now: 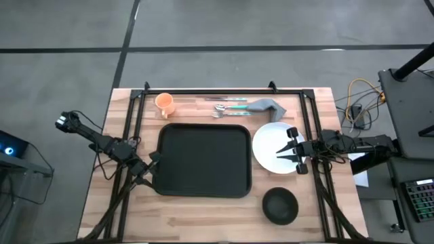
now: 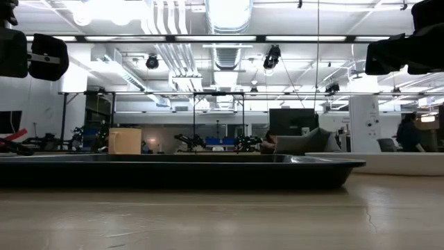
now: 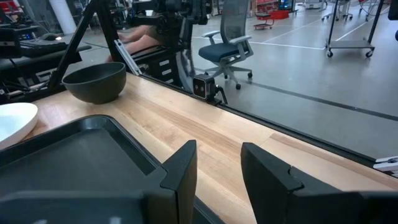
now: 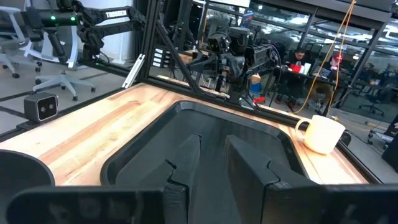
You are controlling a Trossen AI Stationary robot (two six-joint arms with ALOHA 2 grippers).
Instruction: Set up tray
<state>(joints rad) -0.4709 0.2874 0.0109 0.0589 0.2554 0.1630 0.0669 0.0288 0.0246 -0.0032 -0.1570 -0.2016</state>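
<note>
**Tray flat at mid-table, both grippers at its sides**

The table [image 1: 203, 217] is a pale wooden top with a black frame along its edges. The tray [image 1: 203, 160] lies flat near the middle of it, bare inside; in the low view its rim [image 2: 173, 161] runs as a long dark band across the wood.

The left arm reaches in from the left side, and the left gripper [image 1: 154, 161] sits at the tray's left edge. In the left wrist view its fingers [image 3: 183, 171] stand apart with a gap between them, holding nothing, with the tray's corner just beside one finger.

The right arm comes in from the right. The right gripper [image 1: 296, 149] hangs over the right part of the plate [image 1: 271, 146], which lies just right of the tray. Its fingers [image 4: 249, 168] are spread and empty.

The bowl [image 1: 280, 205] stands near the front right corner, apart from the plate and tray. Along the far edge, beyond the tray, are a cup [image 1: 165, 104] on the left, cutlery [image 1: 227, 106] with teal handles in the middle, and a grey cloth [image 1: 266, 106] just right of it.
</note>
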